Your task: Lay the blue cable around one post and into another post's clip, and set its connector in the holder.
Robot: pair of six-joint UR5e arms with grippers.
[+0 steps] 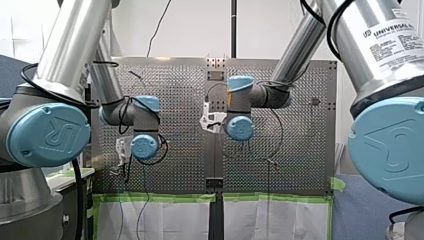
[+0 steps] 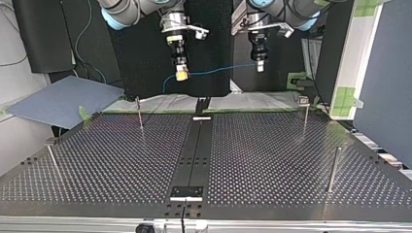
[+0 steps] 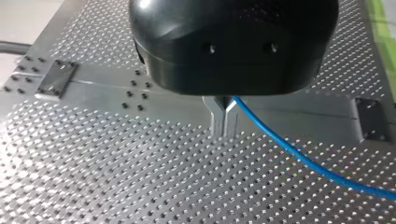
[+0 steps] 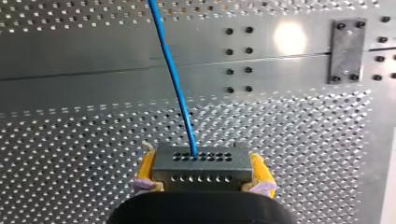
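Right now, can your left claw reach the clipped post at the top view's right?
Likely yes: my left claw, shut on the blue cable, hangs high near that post, nothing standing between; my right claw holds the connector.

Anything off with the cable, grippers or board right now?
Nothing stands out. The blue cable runs smoothly between the grippers above the table: my right gripper clamps the connector squarely, and my left gripper pinches the cable.
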